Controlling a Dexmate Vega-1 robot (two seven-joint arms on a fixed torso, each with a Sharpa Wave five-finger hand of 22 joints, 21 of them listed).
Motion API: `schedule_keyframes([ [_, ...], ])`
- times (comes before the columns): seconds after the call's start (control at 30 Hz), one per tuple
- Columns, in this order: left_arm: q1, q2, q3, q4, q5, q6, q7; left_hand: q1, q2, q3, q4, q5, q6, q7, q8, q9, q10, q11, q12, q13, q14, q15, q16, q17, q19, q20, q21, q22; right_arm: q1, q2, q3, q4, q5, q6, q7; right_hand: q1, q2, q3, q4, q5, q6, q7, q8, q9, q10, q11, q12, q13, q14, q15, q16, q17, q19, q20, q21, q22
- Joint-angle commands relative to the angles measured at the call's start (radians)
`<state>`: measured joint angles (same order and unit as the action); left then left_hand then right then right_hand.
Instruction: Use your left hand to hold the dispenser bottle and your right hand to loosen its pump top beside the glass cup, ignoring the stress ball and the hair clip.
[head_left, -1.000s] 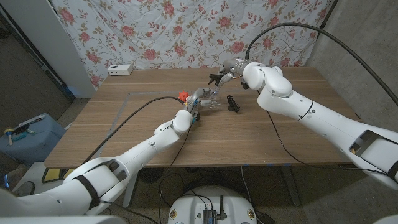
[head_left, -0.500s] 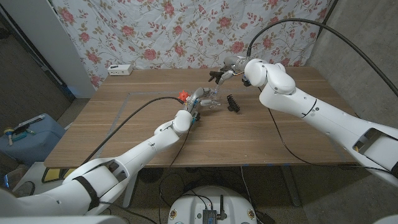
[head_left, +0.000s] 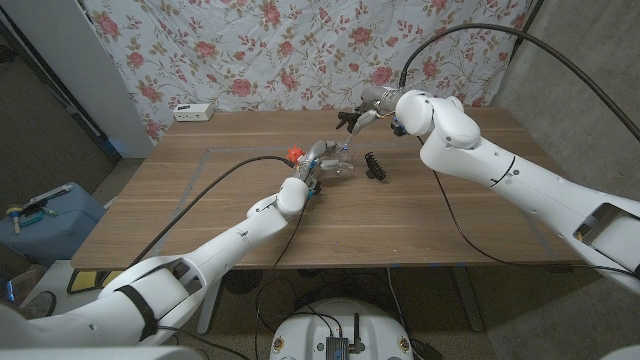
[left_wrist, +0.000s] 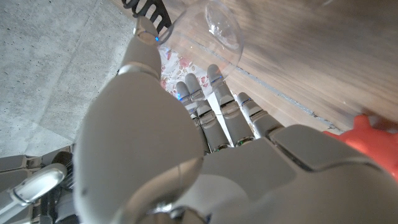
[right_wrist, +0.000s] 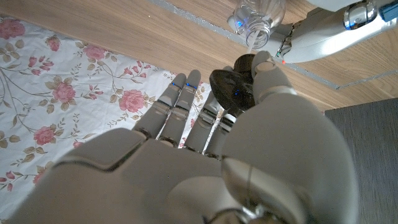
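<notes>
Dispenser bottle (head_left: 340, 165): clear plastic, centre of the head view, slightly above the middle, on the desk (head_left: 420, 230); gripped by the left hand (head_left: 318, 160), fingers wrapped round its body, judged a brace against twisting. In the right wrist view its open neck (right_wrist: 256, 25) shows at upper right, no cap on it

Pump top (right_wrist: 233, 87): dark disc with a pale tube, pinched between thumb and fingertips of the right hand (head_left: 362, 115); that hand sits up and right of the bottle in the head view, apart from it. Loosening judged complete, the top lifted off the neck, its tube still in the bottle

Stress ball (head_left: 294, 154): red-orange, just left of the left hand; not touched

Hair clip (head_left: 375, 166): black, just right of the bottle; not touched

Glass cup: not made out with certainty

White box (head_left: 193, 112): upper left, at the desk's far edge
</notes>
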<state>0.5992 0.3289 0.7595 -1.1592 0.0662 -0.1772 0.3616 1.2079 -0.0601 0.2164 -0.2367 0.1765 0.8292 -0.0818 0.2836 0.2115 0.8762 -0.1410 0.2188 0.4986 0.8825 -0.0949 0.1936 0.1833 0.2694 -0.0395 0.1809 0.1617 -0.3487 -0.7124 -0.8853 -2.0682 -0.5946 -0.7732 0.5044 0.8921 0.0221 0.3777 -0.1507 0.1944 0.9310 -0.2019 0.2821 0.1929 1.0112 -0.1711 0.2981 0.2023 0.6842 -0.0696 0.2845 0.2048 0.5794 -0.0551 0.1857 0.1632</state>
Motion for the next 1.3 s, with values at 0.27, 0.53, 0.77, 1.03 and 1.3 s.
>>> schedule_keyframes([
  [0.27,0.019,0.009,-0.009,-0.023,-0.004,0.014,0.008,-0.131,0.146,0.095,0.089,-0.002,0.063,0.003,0.004,0.004,0.026,-0.022,0.007,0.005,0.02,-0.09,0.006,0.003,0.005,-0.092,0.0,0.002,0.0,-0.038,0.031,-0.065,0.041,-0.039,0.002,0.001,0.01,-0.004,0.0,0.001,0.07,0.022,-0.001,0.003,0.008,0.003,-0.001,0.005,0.01,-0.149,-0.001,0.002,0.007,-0.009,0.003,0.002],
  [0.53,0.028,0.013,-0.013,-0.029,-0.004,0.015,0.015,-0.131,0.146,0.094,0.089,-0.002,0.064,0.002,0.004,0.004,0.027,-0.022,0.008,0.005,0.02,-0.09,0.006,0.003,0.006,-0.092,0.001,0.002,0.002,-0.059,0.037,-0.093,0.057,-0.057,0.008,0.002,0.011,-0.006,0.0,0.001,0.073,0.024,-0.002,0.003,0.011,0.003,-0.001,0.005,0.011,-0.149,-0.003,0.002,0.008,-0.008,0.003,0.002],
  [0.77,0.038,0.016,-0.019,-0.035,-0.006,0.023,0.027,-0.131,0.146,0.095,0.088,-0.001,0.066,0.002,0.005,0.004,0.028,-0.022,0.008,0.005,0.021,-0.088,0.007,0.003,0.006,-0.091,0.001,0.002,-0.005,-0.077,0.055,-0.113,0.088,-0.076,-0.001,0.001,0.011,-0.007,0.0,0.001,0.075,0.024,-0.003,0.004,0.012,0.006,-0.002,0.005,0.012,-0.148,-0.004,0.002,0.009,-0.008,0.003,0.002],
  [1.03,0.045,0.02,-0.022,-0.045,-0.005,0.041,0.034,-0.131,0.146,0.095,0.088,-0.001,0.066,0.001,0.004,0.004,0.028,-0.024,0.008,0.005,0.022,-0.091,0.007,0.003,0.008,-0.089,0.002,0.002,-0.007,-0.097,0.066,-0.14,0.115,-0.102,-0.016,0.001,0.011,-0.009,0.0,0.0,0.078,0.026,-0.004,0.004,0.012,0.007,-0.004,0.005,0.012,-0.148,-0.006,0.002,0.009,-0.008,0.002,0.002],
  [1.3,0.053,0.023,-0.024,-0.05,-0.008,0.044,0.04,-0.131,0.146,0.095,0.088,-0.001,0.066,0.002,0.004,0.004,0.027,-0.023,0.008,0.005,0.022,-0.089,0.007,0.003,0.008,-0.089,0.002,0.002,-0.001,-0.118,0.067,-0.165,0.14,-0.13,-0.027,0.002,0.014,-0.011,0.0,0.0,0.08,0.027,-0.005,0.004,0.016,0.008,-0.004,0.005,0.015,-0.149,-0.005,0.003,0.01,-0.007,0.002,0.002],
])
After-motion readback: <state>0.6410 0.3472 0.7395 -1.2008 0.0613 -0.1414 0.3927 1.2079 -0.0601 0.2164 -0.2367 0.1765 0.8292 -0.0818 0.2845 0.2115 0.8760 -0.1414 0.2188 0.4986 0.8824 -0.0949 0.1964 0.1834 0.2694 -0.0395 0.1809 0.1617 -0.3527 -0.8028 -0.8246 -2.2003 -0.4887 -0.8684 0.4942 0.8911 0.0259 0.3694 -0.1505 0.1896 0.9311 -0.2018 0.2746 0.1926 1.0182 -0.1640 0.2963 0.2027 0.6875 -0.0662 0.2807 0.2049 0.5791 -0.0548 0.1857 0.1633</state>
